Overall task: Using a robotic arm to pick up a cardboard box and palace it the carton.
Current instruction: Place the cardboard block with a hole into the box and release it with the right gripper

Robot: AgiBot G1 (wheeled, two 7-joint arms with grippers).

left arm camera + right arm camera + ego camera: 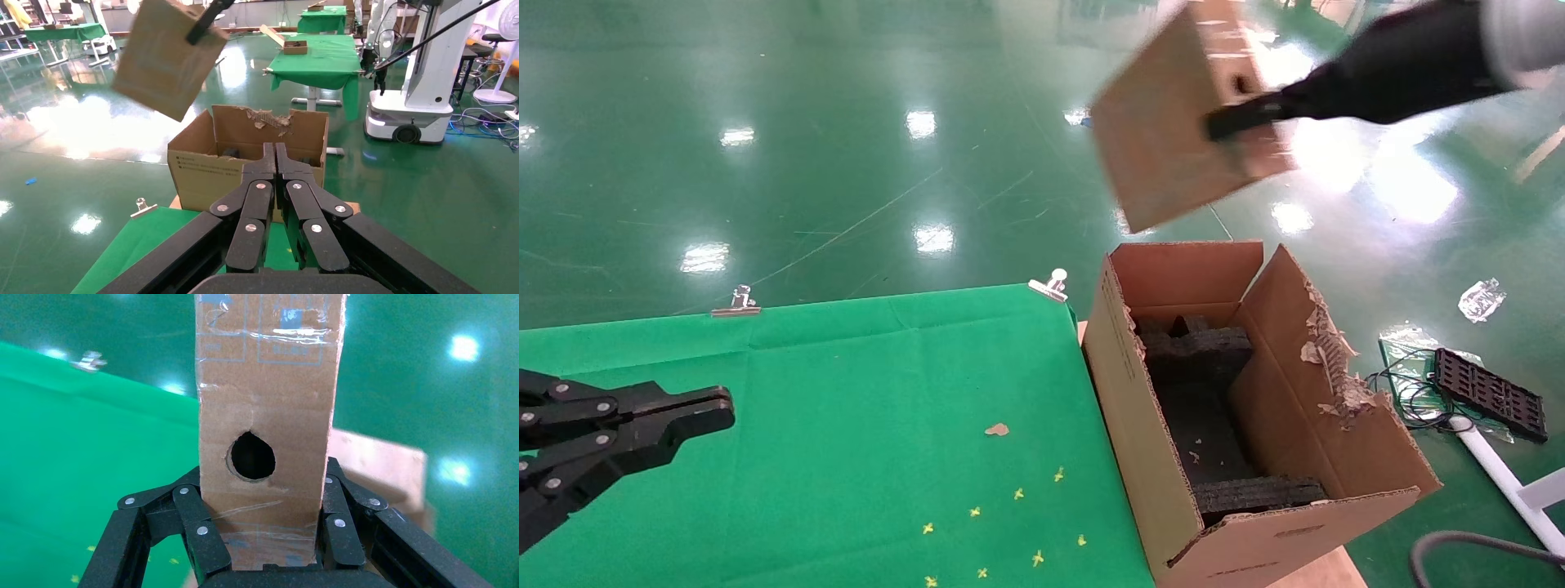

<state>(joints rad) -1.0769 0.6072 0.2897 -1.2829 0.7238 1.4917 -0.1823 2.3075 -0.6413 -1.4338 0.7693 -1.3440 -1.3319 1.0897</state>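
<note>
The robotic arm (1459, 57) on the robot's right holds the cardboard box (1173, 139) aloft and tilted, well above and just beyond the far end of the open carton (1140, 425), its right gripper (263, 508) pinching the box's broad faces, on either side of the narrow face with the round hole (251, 456). The left gripper (695, 412) hangs over the green-clothed table (846, 392), jaws pressed together. To seat the box well, it likely needs bringing back over the opening, levelling, and lowering between the black foam padding (1201, 351), keeping off the torn flap (1328, 359), before the grip is released.
</note>
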